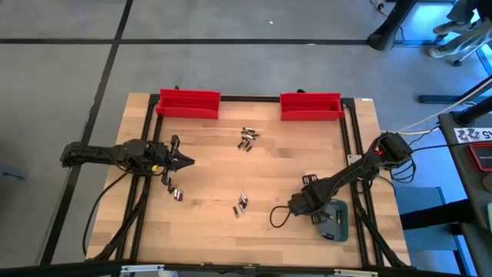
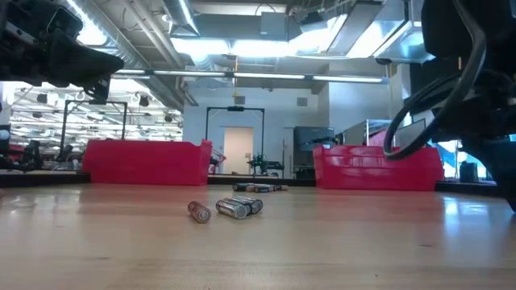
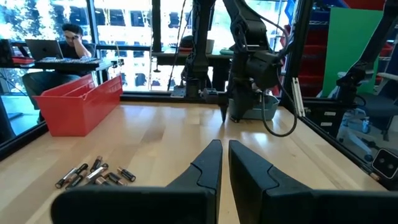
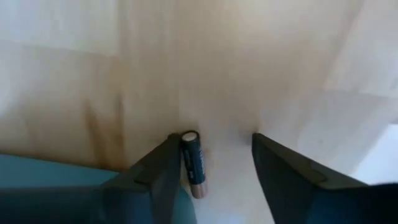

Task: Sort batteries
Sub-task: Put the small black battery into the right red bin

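Observation:
Small dark batteries with silvery ends lie on the wooden table in three groups: far centre (image 1: pixel 246 138), near left (image 1: pixel 177 192) and near centre (image 1: pixel 241 204), the last also in the low view (image 2: pixel 230 208). My right gripper (image 4: pixel 214 146) points down at the near right with its fingers apart, and one battery (image 4: pixel 193 162) lies on the table between them, beside the grey-blue case (image 1: pixel 334 219). My left gripper (image 3: pixel 225 155) is shut and level above the table's left side (image 1: pixel 184 161), holding nothing. My right gripper has one finger (image 4: pixel 163 165) against the long side of the single battery (image 4: pixel 189 155); the other finger (image 4: pixel 280 168) stands clear of it. The fingers come from above, pointing down. The battery lies flat on the table.
Two red bins stand at the far edge, one left (image 1: pixel 188 104) and one right (image 1: pixel 311 105). A black frame (image 1: pixel 150 138) runs round the table top. A person (image 3: pixel 73 37) sits at a desk beyond the table. Bare wood lies in the table's middle.

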`<control>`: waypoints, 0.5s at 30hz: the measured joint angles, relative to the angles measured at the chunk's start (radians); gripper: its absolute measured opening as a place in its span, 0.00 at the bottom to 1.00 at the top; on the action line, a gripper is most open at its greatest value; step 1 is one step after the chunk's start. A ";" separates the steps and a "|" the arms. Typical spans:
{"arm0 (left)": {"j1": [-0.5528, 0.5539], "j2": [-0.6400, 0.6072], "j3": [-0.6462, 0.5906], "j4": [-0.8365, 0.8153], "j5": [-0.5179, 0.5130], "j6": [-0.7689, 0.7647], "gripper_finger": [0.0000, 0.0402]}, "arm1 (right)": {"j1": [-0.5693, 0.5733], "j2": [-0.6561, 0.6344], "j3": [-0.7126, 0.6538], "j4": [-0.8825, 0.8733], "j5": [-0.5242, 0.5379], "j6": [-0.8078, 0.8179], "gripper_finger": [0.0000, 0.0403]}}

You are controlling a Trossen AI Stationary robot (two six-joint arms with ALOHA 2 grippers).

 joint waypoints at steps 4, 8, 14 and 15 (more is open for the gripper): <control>0.000 0.000 0.000 0.000 0.000 -0.003 0.05 | 0.000 0.000 -0.001 -0.019 0.043 -0.001 0.39; 0.000 0.000 0.000 0.000 0.000 -0.003 0.05 | 0.000 0.000 -0.001 -0.023 0.053 -0.008 0.33; 0.000 0.000 0.000 0.000 0.000 -0.003 0.05 | -0.001 0.001 -0.002 -0.025 0.052 -0.007 0.22; 0.000 0.000 0.000 0.000 0.000 -0.003 0.05 | -0.003 0.001 -0.003 -0.025 0.052 -0.008 0.19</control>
